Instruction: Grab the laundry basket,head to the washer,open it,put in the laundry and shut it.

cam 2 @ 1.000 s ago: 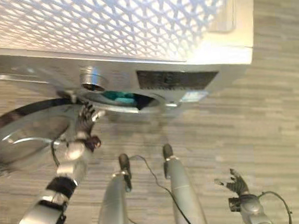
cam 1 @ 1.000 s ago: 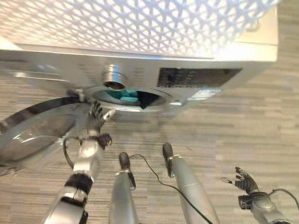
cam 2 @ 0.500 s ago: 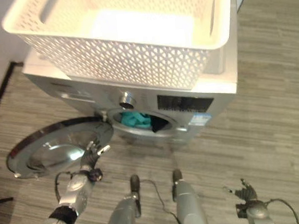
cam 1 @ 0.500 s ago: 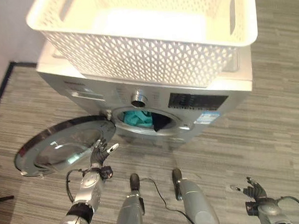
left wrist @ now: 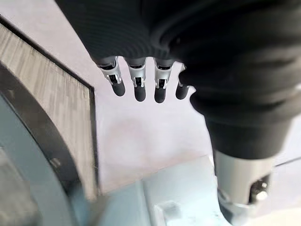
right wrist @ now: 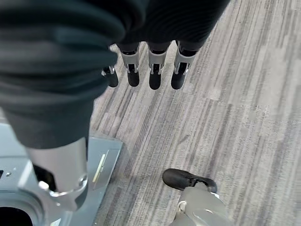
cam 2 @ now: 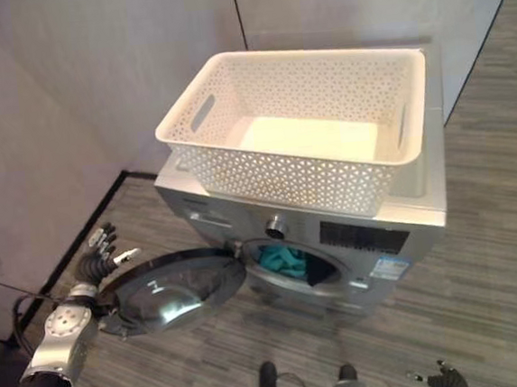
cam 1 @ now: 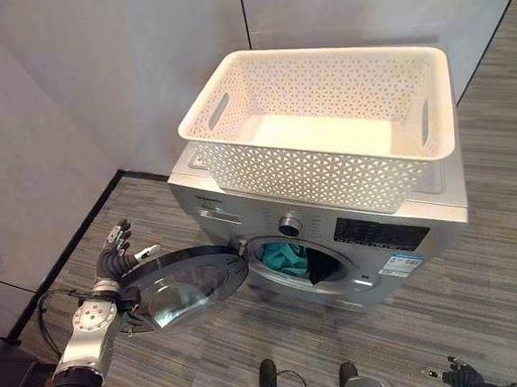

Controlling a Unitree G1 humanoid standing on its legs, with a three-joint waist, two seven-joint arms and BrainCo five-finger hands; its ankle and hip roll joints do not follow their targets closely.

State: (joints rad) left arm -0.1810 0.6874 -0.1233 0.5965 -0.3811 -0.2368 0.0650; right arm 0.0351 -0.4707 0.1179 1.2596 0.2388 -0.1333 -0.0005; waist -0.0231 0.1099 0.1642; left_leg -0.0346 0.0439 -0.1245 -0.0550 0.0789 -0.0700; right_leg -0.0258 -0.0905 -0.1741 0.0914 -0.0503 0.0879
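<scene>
- White perforated plastic laundry basket [cam 1: 326, 142]: on top of the silver front-loading washer [cam 1: 398, 236], empty, handle slots at both ends.
- Round chrome-rimmed glass washer door [cam 1: 187, 286]: swung wide open toward the robot's left.
- Teal and dark laundry [cam 1: 291, 258]: inside the drum opening.
- Left hand [cam 1: 115, 256]: fingers straight and spread, holding nothing, at the door's outer edge.
- Right hand [right wrist: 141, 70]: fingers straight, empty, high over the grey striped floor [cam 1: 485, 300].
</scene>
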